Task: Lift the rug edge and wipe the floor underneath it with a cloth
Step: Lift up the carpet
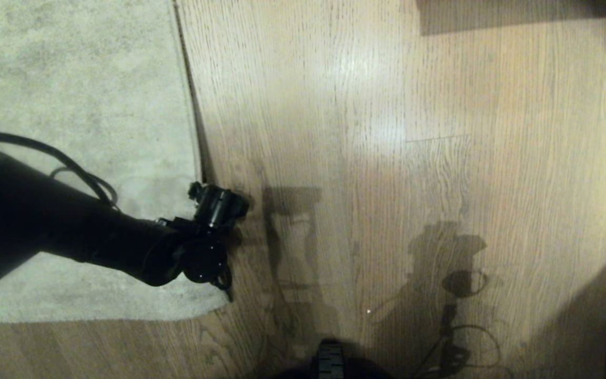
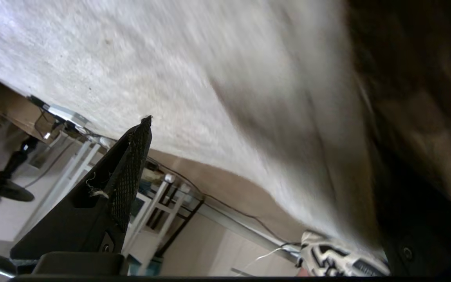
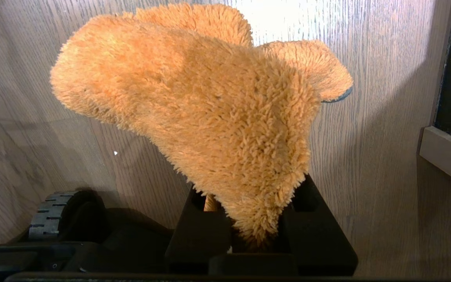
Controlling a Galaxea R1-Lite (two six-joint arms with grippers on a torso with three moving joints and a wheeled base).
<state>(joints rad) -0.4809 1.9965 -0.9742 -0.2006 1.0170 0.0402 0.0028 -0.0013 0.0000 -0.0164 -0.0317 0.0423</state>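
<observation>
Left gripper [image 1: 232, 245] sits at the rug edge [image 1: 193, 105], low over the spot where rug meets floor [image 1: 387, 158], near the rug's front corner. Your left wrist view shows one meshed finger [image 2: 131, 164] standing clear of the pile with a wide gap beside it, so the jaws are spread and nothing is pinched. The rug lies flat in the head view; the hem isn't raised.

Step in hand, as I read it: getting the left fingers onto the hem to lift it. Next move calls for one finger slid under the bound edge and one on top, then a squeeze and a raise. Watch that the lower finger doesn't just push the rug along the planks.

Further right, the right gripper [image 3: 255, 239] is out of the head view, clamped on the cloth [image 3: 210, 117], an orange fuzzy rag bunched up above the jaws and off the floor. Keep it waiting until the edge is up.
</observation>
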